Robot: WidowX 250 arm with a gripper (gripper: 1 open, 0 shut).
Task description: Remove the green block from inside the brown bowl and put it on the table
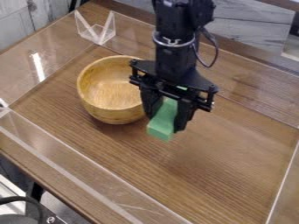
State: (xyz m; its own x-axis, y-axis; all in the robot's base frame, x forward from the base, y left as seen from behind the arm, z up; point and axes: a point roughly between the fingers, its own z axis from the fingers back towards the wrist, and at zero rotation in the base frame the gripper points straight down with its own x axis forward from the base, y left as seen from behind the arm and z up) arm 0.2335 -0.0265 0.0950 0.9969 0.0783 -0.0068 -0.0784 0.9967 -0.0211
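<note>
The green block (165, 122) hangs tilted between the black fingers of my gripper (169, 112), which points straight down and is shut on it. The block's lower end sits just above the table (211, 175), to the right of the brown bowl (114, 88). The wooden bowl stands upright with nothing in it, left of my gripper, and its right rim is close to my left finger. The arm rises from the gripper toward the top of the view.
Low clear plastic walls (70, 171) edge the tabletop along the front and left. A folded clear plastic piece (93, 26) stands at the back left. Bare wood lies to the right of and in front of the gripper.
</note>
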